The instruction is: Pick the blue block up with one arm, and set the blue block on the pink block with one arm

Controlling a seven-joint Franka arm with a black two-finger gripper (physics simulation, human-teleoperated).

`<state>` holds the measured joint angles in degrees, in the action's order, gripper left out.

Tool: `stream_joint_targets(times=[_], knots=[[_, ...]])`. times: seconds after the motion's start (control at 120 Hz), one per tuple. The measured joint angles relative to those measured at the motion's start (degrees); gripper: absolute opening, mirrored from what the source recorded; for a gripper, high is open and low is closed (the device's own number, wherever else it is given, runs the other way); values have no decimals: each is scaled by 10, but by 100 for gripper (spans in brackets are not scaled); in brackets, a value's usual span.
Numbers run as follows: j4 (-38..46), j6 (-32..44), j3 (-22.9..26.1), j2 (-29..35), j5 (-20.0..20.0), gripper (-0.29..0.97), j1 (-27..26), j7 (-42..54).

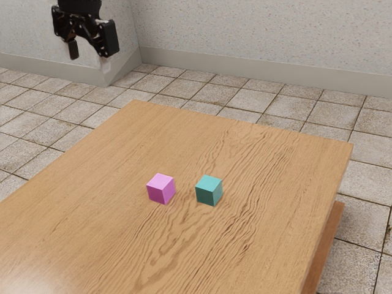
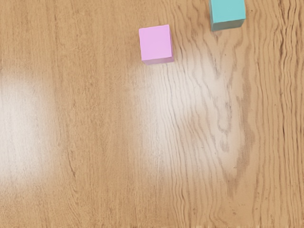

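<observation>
Tool (image 1: 89,55) hung open, well apart from blue block (image 1: 209,190); pink block (image 1: 161,188) sat near, so an off-centre descent could have knocked it.

The end effector (image 1: 87,54) is black and blocky, with a pale part beneath.

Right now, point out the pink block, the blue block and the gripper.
pink block (image 2: 155,42): wrist view, top face.
blue block (image 1: 207,193): exterior view, front face.
gripper (image 1: 89,61): exterior view, midway between its fingertips.
</observation>
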<state>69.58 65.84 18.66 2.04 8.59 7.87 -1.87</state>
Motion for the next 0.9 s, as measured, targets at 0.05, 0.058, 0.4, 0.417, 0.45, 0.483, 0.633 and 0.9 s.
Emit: stream_joint_targets(times=[0.05, 0.058, 0.4, 0.417, 0.45, 0.483, 0.633, 0.9], knots=[[0, 0, 5, -9, -2, 68, 3, -1], [0, 0, 5, -10, -2, 68, 3, -1], [174, 49, 4, -12, -28, 68, 3, -9], [187, 58, 8, -12, -28, 68, 6, -9], [212, 79, 13, -12, -28, 68, 10, -10], [235, 101, 19, -15, -28, 68, 14, -11], [309, 214, 41, -44, -31, 68, 19, -15], [352, 350, 52, -94, -59, 68, -32, -37]])
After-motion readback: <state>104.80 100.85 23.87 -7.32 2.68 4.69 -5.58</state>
